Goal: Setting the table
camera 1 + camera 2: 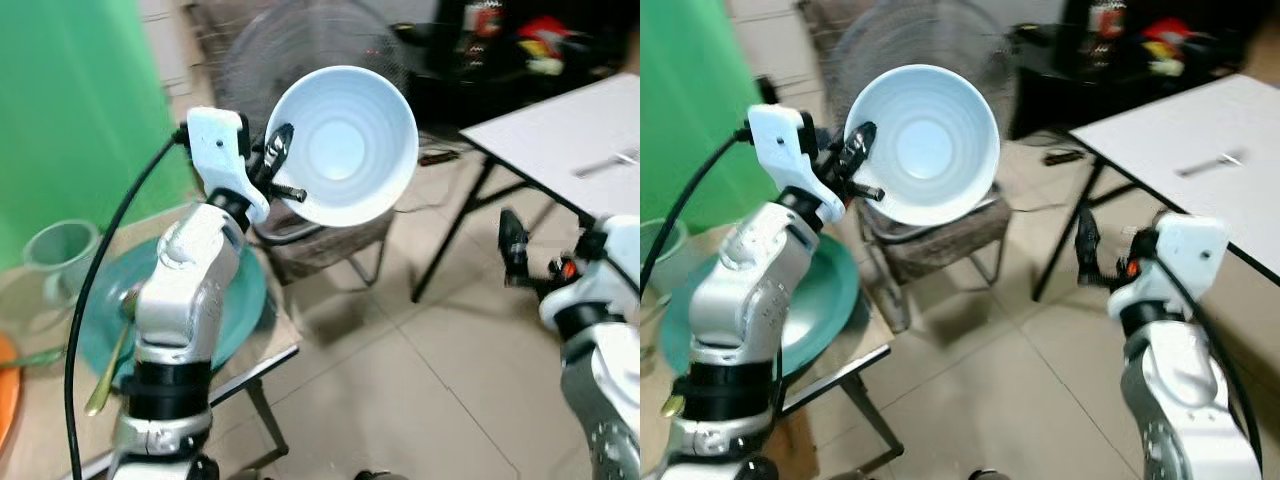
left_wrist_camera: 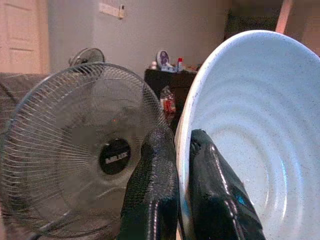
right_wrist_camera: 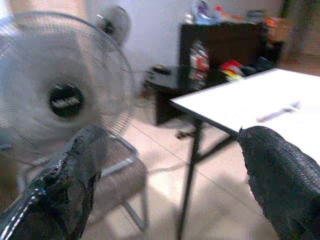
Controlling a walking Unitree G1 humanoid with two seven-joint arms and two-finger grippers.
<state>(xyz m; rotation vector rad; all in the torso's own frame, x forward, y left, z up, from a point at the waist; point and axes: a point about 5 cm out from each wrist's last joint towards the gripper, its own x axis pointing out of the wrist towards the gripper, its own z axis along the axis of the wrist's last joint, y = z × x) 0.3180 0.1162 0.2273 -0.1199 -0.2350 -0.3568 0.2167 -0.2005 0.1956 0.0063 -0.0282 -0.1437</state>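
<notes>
From the left eye we logged the left gripper point(image 1: 272, 168) raised above the floor, pinching the rim of a white bowl point(image 1: 345, 140) tipped on edge; behind it stood a pedestal fan point(image 1: 250, 60), below lay a teal plate point(image 1: 235, 300) and a green mug point(image 1: 62, 255). The left wrist showed both fingers point(image 2: 152, 200) clamped either side of the bowl's rim. The right wrist showed the right gripper point(image 3: 170, 185) spread wide, holding nothing, facing a white folding table point(image 3: 250, 102).
</notes>
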